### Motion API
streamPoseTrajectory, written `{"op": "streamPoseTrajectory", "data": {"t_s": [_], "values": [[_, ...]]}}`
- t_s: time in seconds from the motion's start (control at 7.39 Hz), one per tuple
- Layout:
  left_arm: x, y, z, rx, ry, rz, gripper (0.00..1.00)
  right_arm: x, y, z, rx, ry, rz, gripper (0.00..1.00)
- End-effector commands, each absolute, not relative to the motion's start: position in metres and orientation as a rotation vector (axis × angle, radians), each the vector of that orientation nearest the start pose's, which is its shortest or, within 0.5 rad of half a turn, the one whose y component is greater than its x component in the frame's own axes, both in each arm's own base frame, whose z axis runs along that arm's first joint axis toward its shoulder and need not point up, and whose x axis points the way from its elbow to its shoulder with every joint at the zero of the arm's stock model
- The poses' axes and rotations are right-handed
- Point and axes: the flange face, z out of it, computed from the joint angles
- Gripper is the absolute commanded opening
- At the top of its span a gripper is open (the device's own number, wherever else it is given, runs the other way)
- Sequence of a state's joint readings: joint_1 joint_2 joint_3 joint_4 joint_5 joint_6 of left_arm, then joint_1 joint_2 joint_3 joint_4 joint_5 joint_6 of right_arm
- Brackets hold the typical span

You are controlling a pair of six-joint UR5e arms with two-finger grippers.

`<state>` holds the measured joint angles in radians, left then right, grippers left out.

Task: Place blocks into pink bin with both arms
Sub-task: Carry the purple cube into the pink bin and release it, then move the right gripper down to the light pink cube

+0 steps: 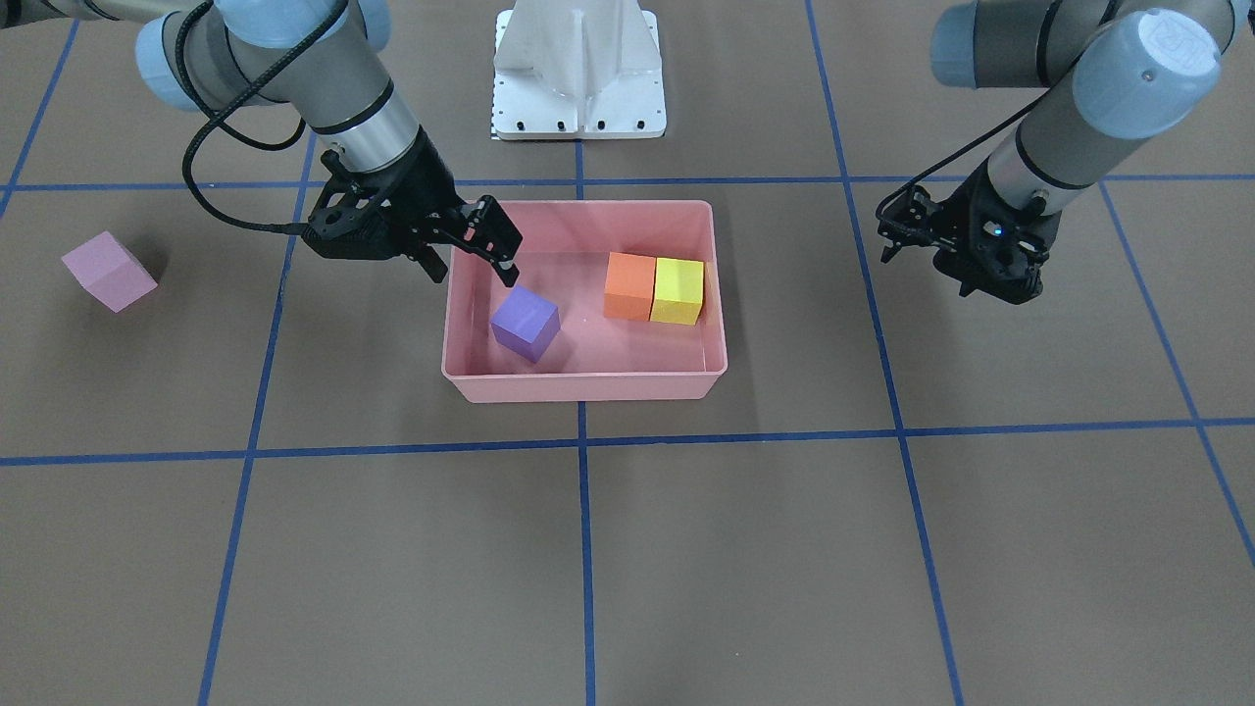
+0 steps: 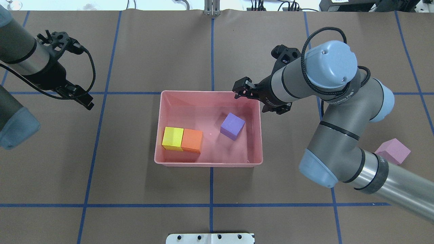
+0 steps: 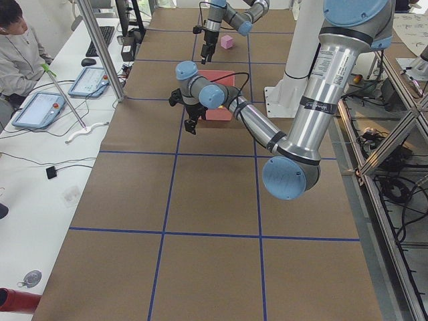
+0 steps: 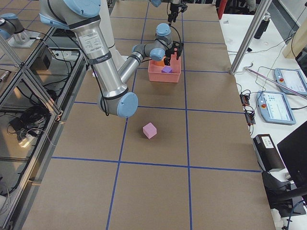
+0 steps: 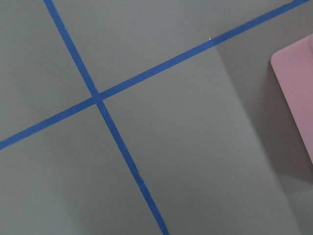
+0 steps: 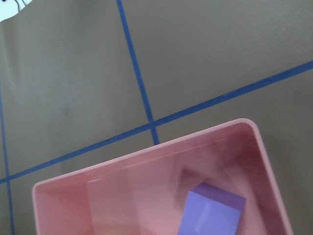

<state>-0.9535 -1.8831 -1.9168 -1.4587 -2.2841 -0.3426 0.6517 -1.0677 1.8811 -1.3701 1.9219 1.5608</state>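
Observation:
The pink bin [image 1: 588, 387] stands mid-table and holds the purple block [image 1: 526, 323], tilted, with the orange block [image 1: 628, 285] and the yellow block [image 1: 678, 290] side by side and touching. My right gripper [image 1: 469, 263] is open and empty, hovering over the bin's corner above the purple block [image 2: 232, 126]. The light pink block [image 1: 108, 271] lies on the table outside the bin, to the right of my right gripper. My left gripper [image 1: 897, 235] looks open and empty, above bare table well off the bin's other side [image 2: 81, 98].
The white pedestal base [image 1: 578, 69] stands behind the bin. Blue tape lines grid the brown table. An operator [image 3: 17, 47] sits at a side bench with tablets. The right wrist view shows the bin's corner [image 6: 146, 152] and the purple block [image 6: 210, 213].

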Motion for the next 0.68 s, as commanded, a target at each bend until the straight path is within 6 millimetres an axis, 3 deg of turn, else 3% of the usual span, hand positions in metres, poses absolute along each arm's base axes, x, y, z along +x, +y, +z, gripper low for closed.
{"op": "streamPoseTrajectory", "data": {"t_s": [0.0, 0.14, 0.54], "values": [[0.272, -0.5, 0.34, 0.142, 0.865, 0.45, 1.0, -0.387, -0.444, 0.253, 0.067, -0.868, 0.303, 1.0], [0.272, -0.5, 0.34, 0.142, 0.865, 0.45, 1.0, -0.359, -0.437, 0.29, 0.093, -0.816, 0.239, 1.0], [0.273, -0.502, 0.344, 0.136, 0.86, 0.45, 1.0, -0.283, -0.42, 0.366, 0.17, -0.696, 0.001, 1.0]]}}
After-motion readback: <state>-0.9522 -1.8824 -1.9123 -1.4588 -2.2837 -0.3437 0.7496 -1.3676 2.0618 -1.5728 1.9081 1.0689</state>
